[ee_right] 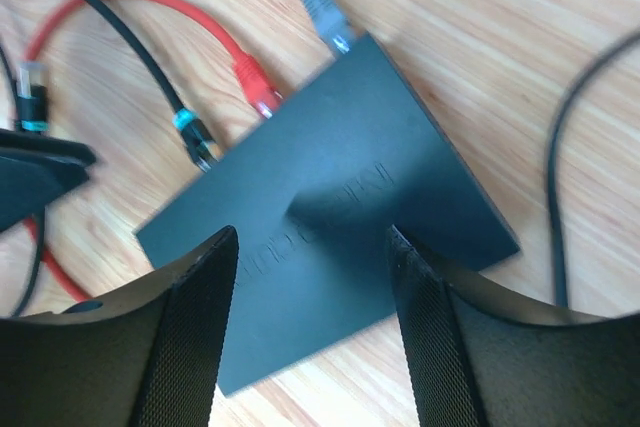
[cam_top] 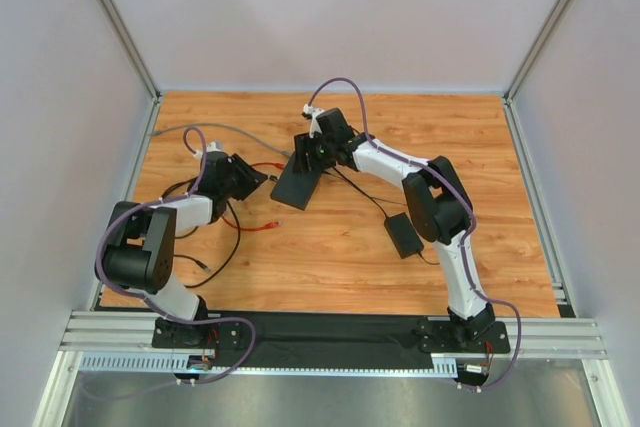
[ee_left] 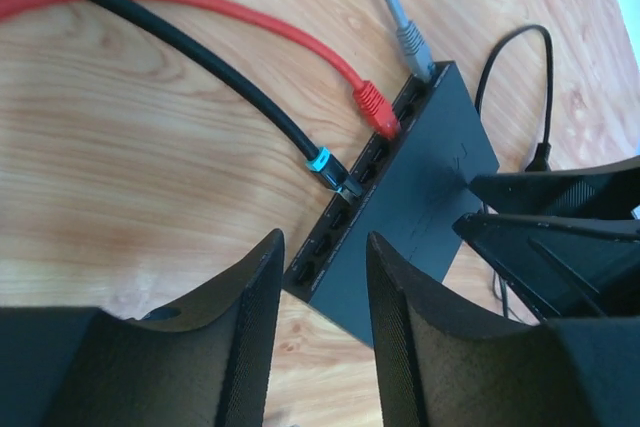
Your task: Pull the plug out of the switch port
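Approach step: switch (ee_left: 420, 197) lies flat on the counter (ee_left: 150, 147), with black plug (ee_left: 335, 175), red plug (ee_left: 375, 107) and grey plug (ee_left: 415, 47) seated along its port edge. Left end effector (ee_left: 322, 247) gapes empty, the black plug at its 12 o'clock. Right end effector (ee_right: 310, 237), wide open and empty too, hangs over the switch top. Next move likely calls for advancing, pinching the black plug, and pulling toward 10 o'clock.

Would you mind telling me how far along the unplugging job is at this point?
Done: only the approach. The grey plug, red plug and black plug all sit in the switch. In hand: the left claw hangs open at the port edge, and the right claw is open over the switch's top. Left: grip a plug and pull it out.
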`<move>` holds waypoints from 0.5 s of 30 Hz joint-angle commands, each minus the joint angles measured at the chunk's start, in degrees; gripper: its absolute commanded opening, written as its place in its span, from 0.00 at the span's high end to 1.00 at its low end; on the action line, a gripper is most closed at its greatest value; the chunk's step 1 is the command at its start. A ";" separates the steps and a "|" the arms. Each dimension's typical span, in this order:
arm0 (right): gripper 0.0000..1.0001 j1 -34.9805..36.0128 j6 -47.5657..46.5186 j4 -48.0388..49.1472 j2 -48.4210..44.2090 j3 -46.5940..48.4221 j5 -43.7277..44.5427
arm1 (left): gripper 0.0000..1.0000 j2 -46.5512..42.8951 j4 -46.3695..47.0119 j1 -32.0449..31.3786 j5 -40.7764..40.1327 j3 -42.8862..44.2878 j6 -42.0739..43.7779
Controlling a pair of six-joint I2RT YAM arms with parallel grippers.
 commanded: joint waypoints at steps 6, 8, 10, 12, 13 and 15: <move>0.38 0.75 1.85 -0.18 3.37 3.43 -3.54 | 0.50 9.17 20.58 -0.30 7.98 -2.16 -9.55; 0.38 0.75 1.85 -0.27 3.37 3.43 -3.54 | 0.50 10.85 23.48 -0.30 8.42 -2.24 -11.31; 0.38 0.75 1.85 -0.27 3.45 3.52 -3.62 | 0.51 12.52 24.98 -0.30 8.07 -2.68 -12.28; 0.38 0.75 1.77 -0.36 3.63 3.60 -3.45 | 0.51 13.23 27.45 -0.30 7.28 -3.74 -13.43; 0.38 0.66 1.76 -0.53 3.54 3.69 -3.45 | 0.51 13.32 27.54 -0.30 6.93 -3.91 -13.69; 0.38 0.75 1.76 -0.80 3.98 4.04 -3.54 | 0.51 13.40 27.28 -0.30 6.75 -4.00 -14.04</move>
